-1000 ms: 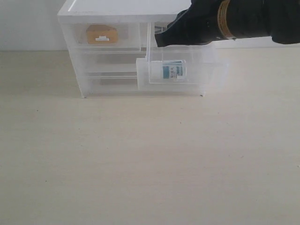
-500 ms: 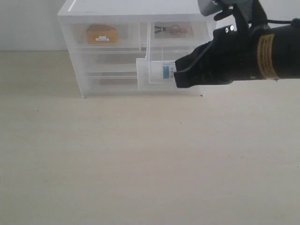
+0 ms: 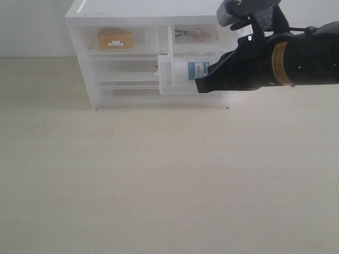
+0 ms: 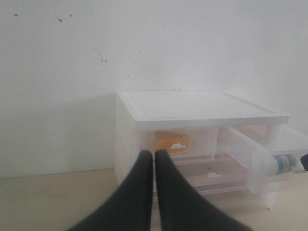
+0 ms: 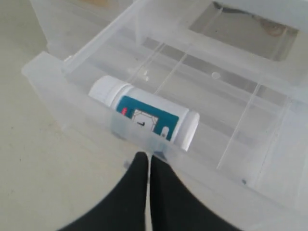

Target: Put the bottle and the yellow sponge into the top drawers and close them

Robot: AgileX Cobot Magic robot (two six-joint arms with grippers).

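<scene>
The bottle (image 3: 197, 70) (image 5: 144, 119) lies on its side in the top right drawer (image 3: 165, 79) (image 5: 72, 91), which stands partly pulled out. My right gripper (image 3: 200, 87) (image 5: 148, 156) is shut and empty, its tips at the outside of that drawer's front wall, just below the bottle. The yellow sponge (image 3: 115, 38) (image 4: 171, 142) sits inside the top left drawer (image 3: 87, 39), which is pushed in. My left gripper (image 4: 154, 154) is shut, empty, well back from the cabinet and outside the exterior view. The bottle (image 4: 284, 162) also shows in the left wrist view.
The white cabinet (image 3: 132, 10) stands at the back of the pale wooden table (image 3: 159, 180), near a white wall. Full-width drawers (image 3: 127, 79) below are pushed in. A thin dark wiry thing (image 3: 190, 34) shows in the top right slot behind the open drawer.
My right arm dropped from above the open drawer to its front. The drawer with the bottle has slid partway back into the cabinet.
</scene>
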